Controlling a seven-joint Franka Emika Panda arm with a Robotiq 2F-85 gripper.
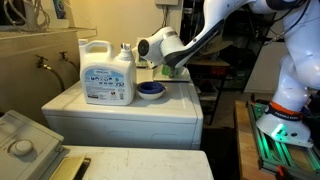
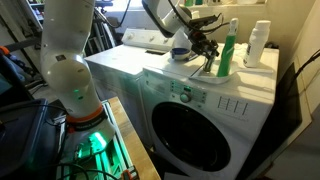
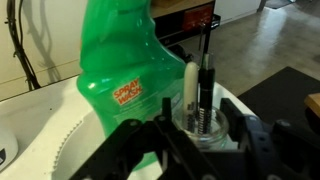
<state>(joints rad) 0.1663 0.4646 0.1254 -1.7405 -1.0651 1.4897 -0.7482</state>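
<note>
In the wrist view my gripper (image 3: 200, 125) is closed, with its two black fingers on either side of a small clear glass jar (image 3: 210, 142). The jar holds a black stick with a metal spring and a white stick. The right finger is at the jar's wall; the left finger is too. A green spray bottle (image 3: 120, 60) stands just beside the jar. In both exterior views the gripper (image 1: 168, 62) (image 2: 203, 55) is low over the top of a white washing machine (image 1: 120, 115) (image 2: 190, 105), next to the green bottle (image 2: 228, 55).
A large white detergent jug (image 1: 107, 75) and a blue dish (image 1: 150, 90) stand on the washer top close to the gripper. A white bottle (image 2: 258, 45) stands beyond the green one. A second white machine (image 1: 25, 140) sits beside the washer. A wall is close behind.
</note>
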